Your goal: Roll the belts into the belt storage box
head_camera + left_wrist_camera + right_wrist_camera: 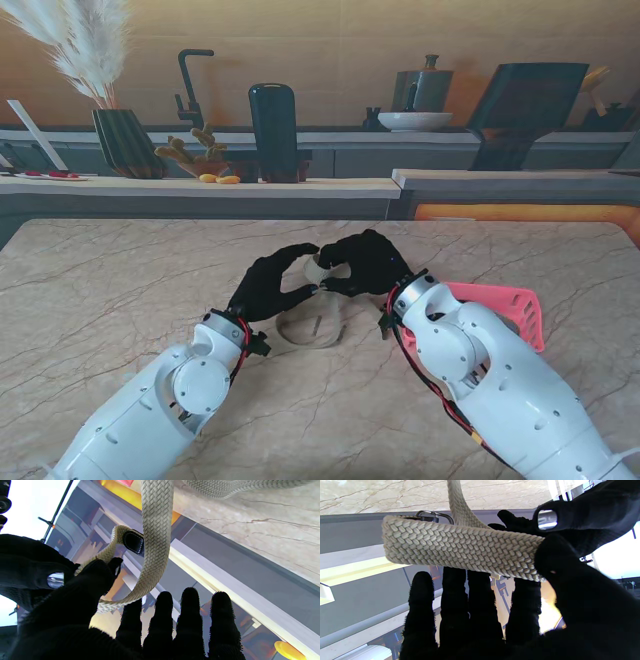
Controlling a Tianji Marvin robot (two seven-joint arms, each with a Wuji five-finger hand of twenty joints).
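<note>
Nearby, pink box behind right arm; belt pinched.

Both arms were glossy white, built of rounded shells with circular joint caps. Red and black cables ran along each wrist. The left robot hand and right robot hand wore black knitted gloves with bristly fingertips.
</note>
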